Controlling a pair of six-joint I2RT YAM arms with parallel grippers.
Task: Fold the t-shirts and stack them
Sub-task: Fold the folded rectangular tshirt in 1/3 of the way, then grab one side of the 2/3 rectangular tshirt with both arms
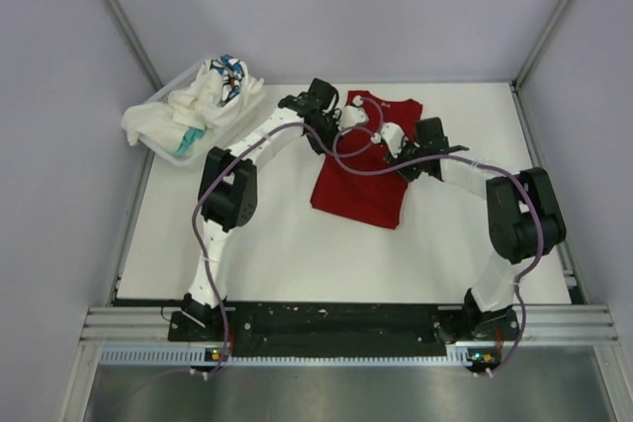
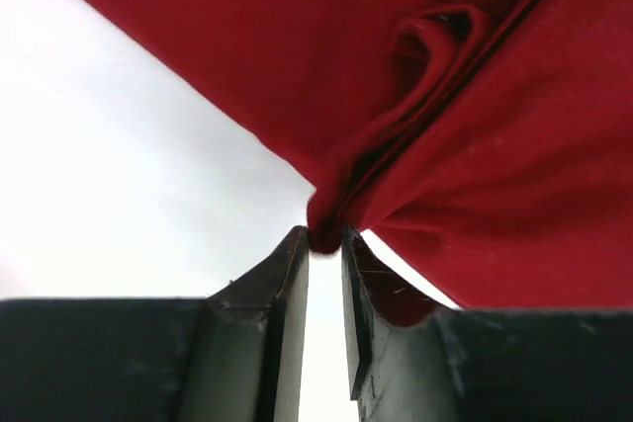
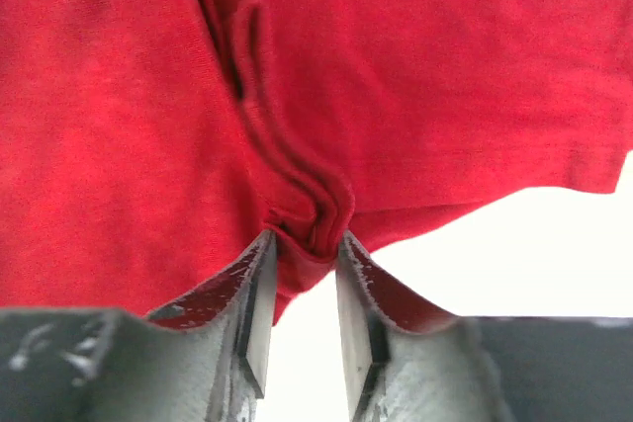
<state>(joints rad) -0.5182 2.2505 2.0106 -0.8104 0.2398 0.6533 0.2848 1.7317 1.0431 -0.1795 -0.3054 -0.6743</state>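
A red t-shirt (image 1: 361, 175) lies partly folded in the middle of the white table. My left gripper (image 1: 334, 124) is at its left edge near the far end and is opening around a fold of the red cloth (image 2: 326, 229). My right gripper (image 1: 401, 157) is at the shirt's right edge and is opening around a bunched fold of the red cloth (image 3: 316, 229). Both edges sit a little above the table. More shirts, white and patterned (image 1: 208, 96), lie heaped in a bin at the far left.
The clear bin (image 1: 168, 145) with the heap stands at the table's far left corner. Grey walls close in the table on three sides. Bare white table (image 1: 257, 244) lies in front of the red shirt.
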